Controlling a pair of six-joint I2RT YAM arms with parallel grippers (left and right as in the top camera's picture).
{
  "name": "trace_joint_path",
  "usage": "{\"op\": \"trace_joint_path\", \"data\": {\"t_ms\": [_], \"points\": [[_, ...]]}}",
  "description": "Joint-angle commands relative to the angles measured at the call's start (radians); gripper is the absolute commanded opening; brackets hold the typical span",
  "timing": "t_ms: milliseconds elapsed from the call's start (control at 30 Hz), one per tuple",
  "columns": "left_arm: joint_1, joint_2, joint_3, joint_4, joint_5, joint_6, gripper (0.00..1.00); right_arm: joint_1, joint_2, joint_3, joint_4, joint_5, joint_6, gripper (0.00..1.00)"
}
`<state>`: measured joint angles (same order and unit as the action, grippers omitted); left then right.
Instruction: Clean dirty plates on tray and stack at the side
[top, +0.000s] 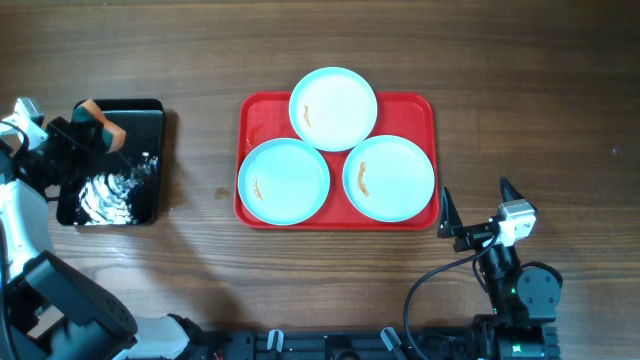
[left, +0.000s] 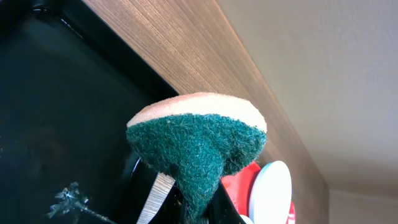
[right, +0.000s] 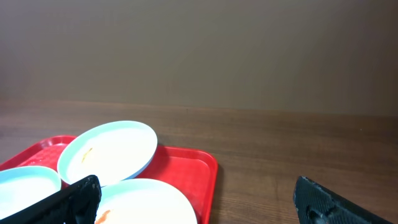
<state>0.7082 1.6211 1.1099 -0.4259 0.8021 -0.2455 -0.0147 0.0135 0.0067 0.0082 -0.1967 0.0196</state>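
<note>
Three pale blue plates lie on the red tray (top: 258, 110): one at the back (top: 333, 108), one front left (top: 284, 181) and one front right (top: 389, 177), each with a small orange-brown smear. My left gripper (top: 100, 125) is shut on a sponge (left: 198, 144) with a green scouring face and a tan top, held over the black tray (top: 145, 115) at the far left. My right gripper (top: 474, 212) is open and empty, just off the red tray's front right corner. The red tray (right: 202, 168) and plates (right: 109, 149) show in the right wrist view.
The black tray holds water, with light glinting white on its front half. Bare wooden table surrounds both trays, with a wide stretch at the right (top: 540, 110).
</note>
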Motion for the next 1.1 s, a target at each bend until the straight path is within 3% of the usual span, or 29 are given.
{"op": "trace_joint_path", "data": {"t_ms": [0, 1067], "points": [[0.003, -0.022, 0.005, -0.001, 0.031, 0.002, 0.04, 0.005, -0.01, -0.002, 0.005, 0.013, -0.017, 1.0], [0.003, -0.022, 0.005, -0.031, -0.052, 0.003, 0.04, 0.005, -0.01, -0.002, 0.005, 0.013, -0.017, 1.0]]}}
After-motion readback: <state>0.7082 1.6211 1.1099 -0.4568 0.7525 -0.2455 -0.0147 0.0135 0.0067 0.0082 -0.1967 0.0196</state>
